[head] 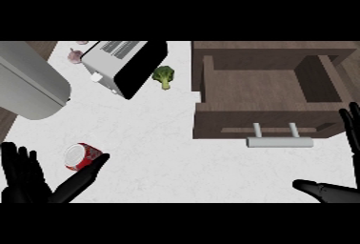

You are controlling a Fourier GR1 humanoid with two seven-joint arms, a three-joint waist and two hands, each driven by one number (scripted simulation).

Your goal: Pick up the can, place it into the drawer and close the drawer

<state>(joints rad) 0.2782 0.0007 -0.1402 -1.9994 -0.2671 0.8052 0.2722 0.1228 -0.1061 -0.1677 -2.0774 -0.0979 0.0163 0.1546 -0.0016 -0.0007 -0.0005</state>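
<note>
At the far left, your left hand (28,178) sits low on the white counter (169,143), fingers straight and spread, thumb stretched toward the can (81,156). The red can stands upright on the counter in the gap between thumb and fingers; you hold nothing yet. Above it you see a large grey rounded appliance (28,86), then a toaster (123,64) with a small piece of garlic (75,55) beside it. A broccoli floret (164,75) rests just right of the toaster. Further right, the wooden drawer (260,83) stands pulled open, its metal handle (278,141) facing you. Your right hand (337,188) shows at the right edge, fingers straight, thumb out, gripping nothing.
</note>
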